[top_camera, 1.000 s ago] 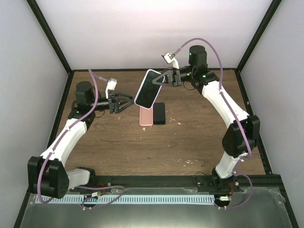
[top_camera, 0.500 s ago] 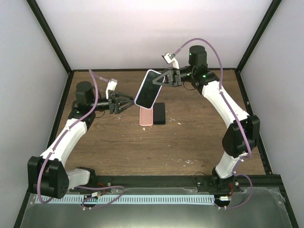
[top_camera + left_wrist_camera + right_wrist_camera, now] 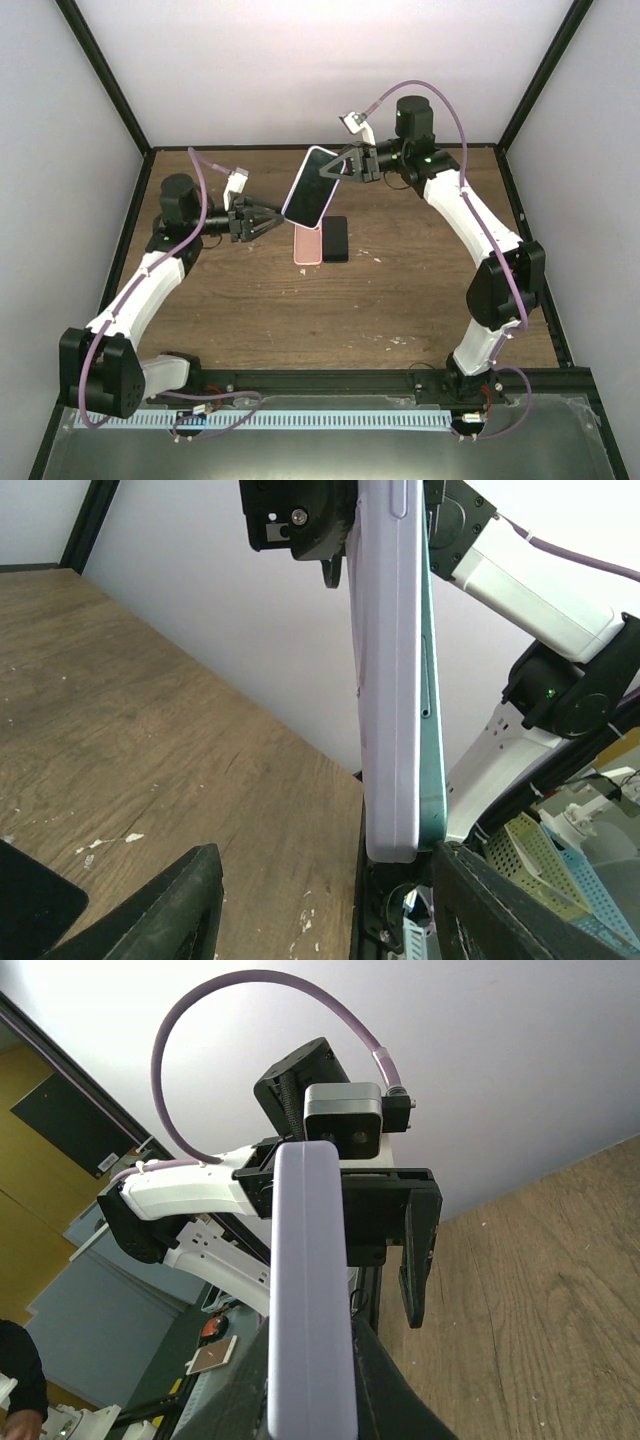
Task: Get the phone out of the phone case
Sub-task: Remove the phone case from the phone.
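Observation:
My right gripper (image 3: 341,166) is shut on the top end of a phone in a lilac case (image 3: 311,187), held tilted above the table with its dark screen up. In the right wrist view the case edge (image 3: 308,1290) runs up between my fingers. In the left wrist view the lilac case (image 3: 390,680) shows edge-on with a teal phone edge (image 3: 430,700) beside it. My left gripper (image 3: 277,216) is open at the case's lower end, its fingers (image 3: 160,905) on either side of that end and apart from it.
A pink case or phone (image 3: 308,245) and a black phone (image 3: 335,238) lie flat side by side on the wooden table (image 3: 400,290), under the held phone. Dark frame posts stand at the table's corners.
My left gripper has moved slightly right, closer to the case's lower end. The right arm and the held phone have barely moved.

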Controlling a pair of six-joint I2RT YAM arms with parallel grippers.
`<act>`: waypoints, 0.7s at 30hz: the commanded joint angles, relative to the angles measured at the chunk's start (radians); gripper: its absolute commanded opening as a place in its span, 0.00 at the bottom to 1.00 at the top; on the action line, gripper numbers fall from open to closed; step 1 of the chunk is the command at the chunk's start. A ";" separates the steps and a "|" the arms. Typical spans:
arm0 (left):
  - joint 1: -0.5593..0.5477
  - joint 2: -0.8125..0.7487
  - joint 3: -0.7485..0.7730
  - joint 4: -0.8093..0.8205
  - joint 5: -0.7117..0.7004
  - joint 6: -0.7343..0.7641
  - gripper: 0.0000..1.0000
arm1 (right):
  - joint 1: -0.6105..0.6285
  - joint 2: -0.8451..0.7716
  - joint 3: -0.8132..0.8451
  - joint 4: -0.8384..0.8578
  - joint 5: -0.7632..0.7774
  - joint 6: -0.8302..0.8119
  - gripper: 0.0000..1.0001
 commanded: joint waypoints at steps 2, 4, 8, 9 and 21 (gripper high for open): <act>-0.014 0.007 0.016 -0.013 -0.020 0.024 0.59 | 0.001 -0.011 0.055 0.016 -0.023 -0.007 0.01; -0.014 0.019 0.026 -0.049 -0.045 0.038 0.58 | 0.005 -0.010 0.055 0.022 -0.035 -0.001 0.01; -0.006 0.045 0.020 -0.051 -0.071 0.012 0.54 | 0.007 -0.014 0.042 0.066 -0.070 0.044 0.01; -0.005 0.048 0.016 -0.037 -0.073 0.000 0.53 | 0.008 -0.015 0.034 0.086 -0.081 0.063 0.01; -0.009 0.119 0.080 -0.092 -0.181 0.058 0.47 | 0.052 -0.033 0.020 -0.022 -0.105 -0.041 0.01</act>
